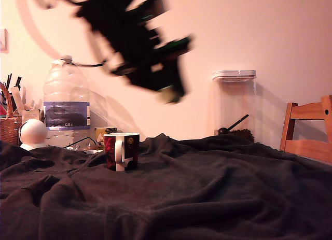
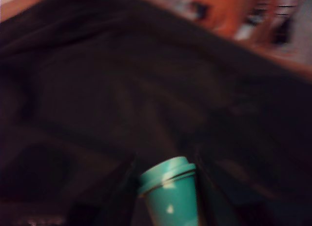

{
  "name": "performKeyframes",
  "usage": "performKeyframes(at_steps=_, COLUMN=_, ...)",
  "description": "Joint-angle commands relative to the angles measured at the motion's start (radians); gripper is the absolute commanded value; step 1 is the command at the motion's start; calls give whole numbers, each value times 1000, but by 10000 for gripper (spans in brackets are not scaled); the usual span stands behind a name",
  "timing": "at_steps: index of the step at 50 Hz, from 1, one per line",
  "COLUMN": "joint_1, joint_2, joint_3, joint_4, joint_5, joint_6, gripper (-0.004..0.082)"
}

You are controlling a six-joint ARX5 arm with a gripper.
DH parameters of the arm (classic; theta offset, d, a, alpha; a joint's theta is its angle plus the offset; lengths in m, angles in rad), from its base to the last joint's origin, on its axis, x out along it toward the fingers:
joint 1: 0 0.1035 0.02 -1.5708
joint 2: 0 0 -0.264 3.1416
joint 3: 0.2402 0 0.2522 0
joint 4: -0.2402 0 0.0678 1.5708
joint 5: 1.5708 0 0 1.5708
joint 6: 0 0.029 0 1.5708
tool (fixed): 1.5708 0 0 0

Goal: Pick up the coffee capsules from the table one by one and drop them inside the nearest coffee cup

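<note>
A teal-green coffee capsule [image 2: 168, 194] with a round flat end sits between two dark fingers [image 2: 122, 192] in the wrist view, so my gripper [image 2: 165, 184] is shut on it. In the exterior view the arm is motion-blurred and the gripper [image 1: 173, 91] hangs high above the table [image 1: 207, 198], up and to the right of the coffee cup [image 1: 121, 151]. The cup is a dark red-and-black mug with a white handle, standing upright on the wrinkled dark cloth. No other capsules show on the cloth.
At the exterior view's left stand a big clear water bottle [image 1: 66, 102], a white round object [image 1: 32, 133] and a basket [image 1: 7, 128]. A tall clear lidded canister [image 1: 234, 102] stands at the back right, and a wooden chair [image 1: 308, 131] at the far right.
</note>
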Motion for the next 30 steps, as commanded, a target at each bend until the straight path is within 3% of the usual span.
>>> performKeyframes(at_steps=1, joint_1=21, joint_2=-45, joint_3=-42, joint_4=24, joint_5=-11, joint_6=9, gripper=251)
performKeyframes(at_steps=30, joint_1=227, joint_2=-260, joint_3=-297, joint_4=112, joint_5=-84, joint_6=16, gripper=251)
